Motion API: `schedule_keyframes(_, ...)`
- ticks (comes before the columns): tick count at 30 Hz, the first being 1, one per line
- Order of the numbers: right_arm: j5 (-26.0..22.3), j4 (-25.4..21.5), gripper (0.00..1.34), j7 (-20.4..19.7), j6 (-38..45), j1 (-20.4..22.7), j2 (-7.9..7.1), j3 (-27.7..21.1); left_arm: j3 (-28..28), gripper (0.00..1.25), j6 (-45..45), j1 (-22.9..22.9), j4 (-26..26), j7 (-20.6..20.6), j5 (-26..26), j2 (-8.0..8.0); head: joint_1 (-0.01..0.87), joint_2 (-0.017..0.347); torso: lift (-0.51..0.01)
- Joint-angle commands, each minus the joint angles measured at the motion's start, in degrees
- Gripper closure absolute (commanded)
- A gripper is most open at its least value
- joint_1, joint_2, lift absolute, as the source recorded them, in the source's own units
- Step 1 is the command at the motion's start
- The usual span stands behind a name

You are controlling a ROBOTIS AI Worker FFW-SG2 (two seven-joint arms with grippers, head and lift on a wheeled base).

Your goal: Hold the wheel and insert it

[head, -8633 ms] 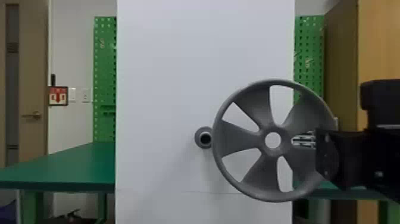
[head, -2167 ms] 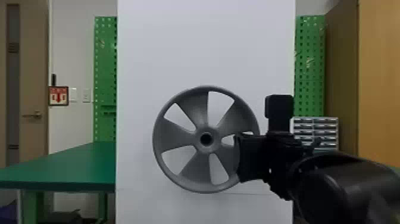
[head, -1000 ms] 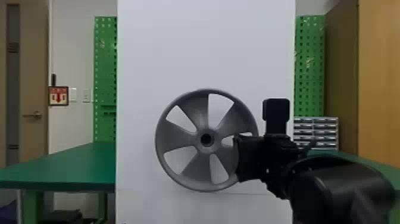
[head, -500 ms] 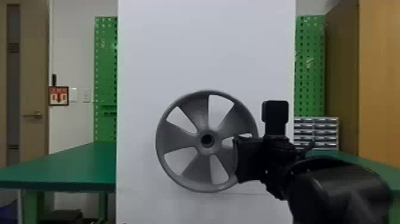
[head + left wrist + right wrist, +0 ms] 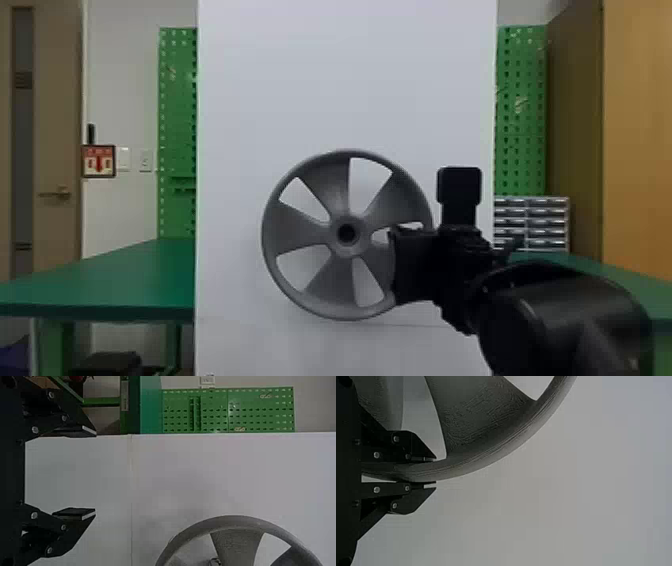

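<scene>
Head view: right gripper (image 5: 415, 265) holding grey wheel (image 5: 300, 230) at its right side, wheel standing upright in front of white board (image 5: 325, 75). Left wrist view: left gripper (image 5: 95, 473) keeping its fingers spread apart. Right wrist view: fingers (image 5: 413, 443) pinching the wheel's rim.

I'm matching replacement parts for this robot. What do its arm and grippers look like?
The right arm is black, with a smooth, rounded casing and, near the wrist, a flat block with rounded corners. The left gripper and right gripper are black too, with angular, tapering fingers, flat pads and round silvery bolt heads; the left one's pads have pale edges.
</scene>
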Motion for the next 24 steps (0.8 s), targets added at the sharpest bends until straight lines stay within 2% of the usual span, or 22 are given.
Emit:
schedule_keyframes(1,-0.59,0.42,1.19,-1.30,-0.15,-0.26,0.05,0.40,-0.11,0.54,0.00,-0.01,0.05,0.00,-0.07,0.00,0.005,0.094,-0.480)
schedule_keyframes(12,-2.08,1.21,1.19,-5.25,-0.85,-0.78,0.05,0.92,-0.28,0.54,0.00,-0.19,0.14,0.00,-0.07,0.00,0.005,0.095,-0.480)
schedule_keyframes(24,-2.26,4.19,1.19,-6.92,-2.61,-2.28,0.05,0.48,-0.55,0.54,0.26,-0.54,0.23,0.00,-0.16,0.09,0.005,0.095,-0.480)
